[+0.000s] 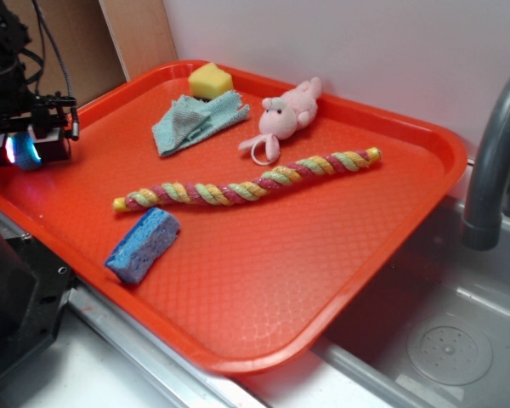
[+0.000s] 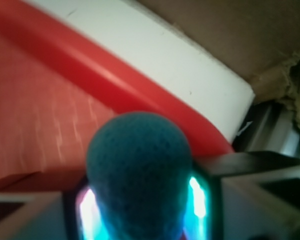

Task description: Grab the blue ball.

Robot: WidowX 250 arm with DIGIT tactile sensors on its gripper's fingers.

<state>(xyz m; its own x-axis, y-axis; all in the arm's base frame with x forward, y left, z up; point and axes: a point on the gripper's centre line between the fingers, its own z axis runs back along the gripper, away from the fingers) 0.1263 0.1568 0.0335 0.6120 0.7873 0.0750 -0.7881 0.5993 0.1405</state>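
Filling the lower middle of the wrist view, the blue ball (image 2: 139, 172) sits pressed between the two fingers (image 2: 30, 215) of the gripper (image 2: 140, 210), which are closed onto its sides with a bright glow showing at each flank. Its surface is a deep teal, round and fuzzy, soft-edged in the blur. From the exterior view the same ball (image 1: 25, 151) shows only as a small teal patch inside the gripper (image 1: 27, 149), held above the far left rim of the red tray (image 1: 263, 280), whether clear of the surface or touching it cannot be told. On the tray lie one blue sponge (image 1: 143, 245) near the front left, one twisted rope toy (image 1: 246, 181) in pink, yellow and green running across the middle, one pink plush animal (image 1: 285, 115) toward the back, one teal cloth (image 1: 195, 121) crumpled beside it, and one yellow sponge (image 1: 210, 80) touching the cloth at the back rim. One grey faucet (image 1: 493, 153) rises at the right over a grey sink (image 1: 442, 340). No writing or label can be read anywhere.
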